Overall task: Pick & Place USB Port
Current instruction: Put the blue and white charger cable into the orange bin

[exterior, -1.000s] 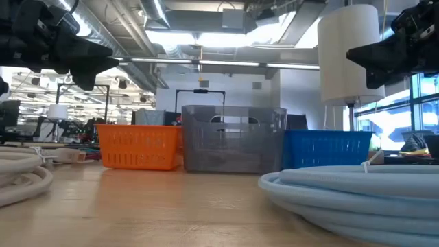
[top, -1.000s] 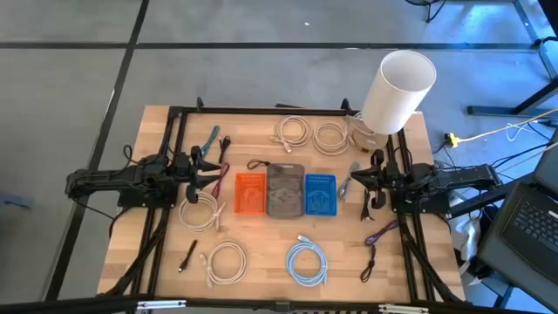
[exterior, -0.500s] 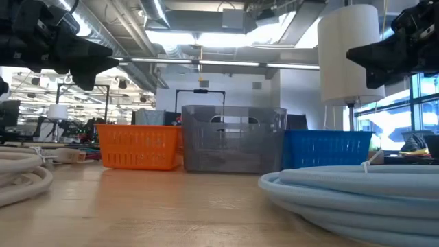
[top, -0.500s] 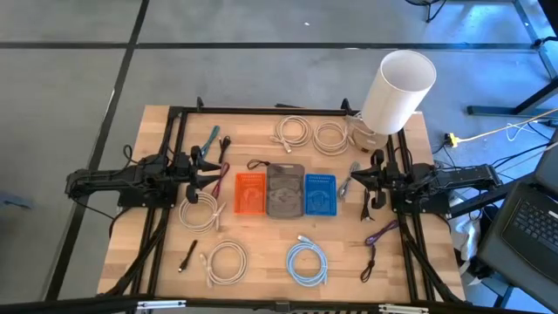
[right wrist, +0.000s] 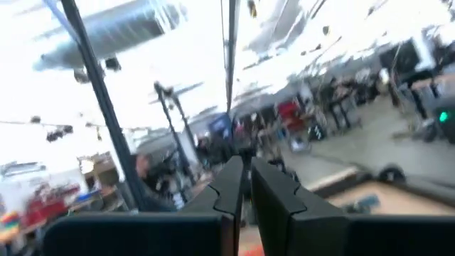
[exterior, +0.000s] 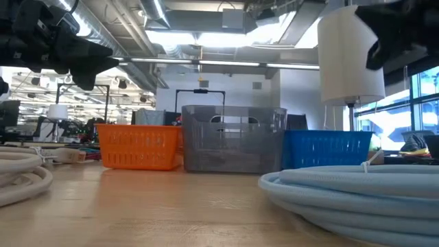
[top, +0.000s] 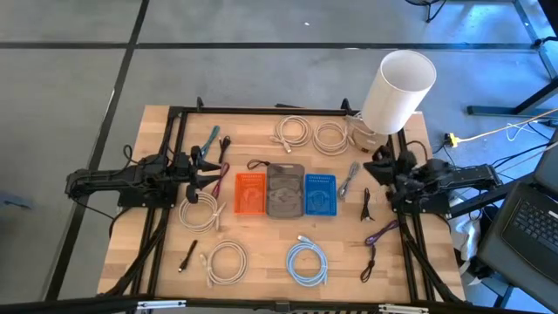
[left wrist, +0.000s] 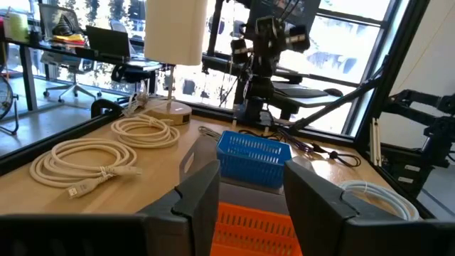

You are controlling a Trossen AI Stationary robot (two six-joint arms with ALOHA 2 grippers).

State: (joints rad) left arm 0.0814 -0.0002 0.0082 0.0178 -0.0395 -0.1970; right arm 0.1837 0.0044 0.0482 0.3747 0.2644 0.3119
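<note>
Pulled back, right end effector (top: 381, 166) sits beside grey USB cable (top: 350, 180).

The left arm lies level over its side of the table, reaching inward, its left gripper (top: 212, 174) held above the surface with the fingers (left wrist: 197, 195) parted and nothing between them. The right arm is folded back toward its own edge, wrist tipped upward, and the right gripper (right wrist: 245, 186) has its fingers nearly pressed together, empty.
</note>
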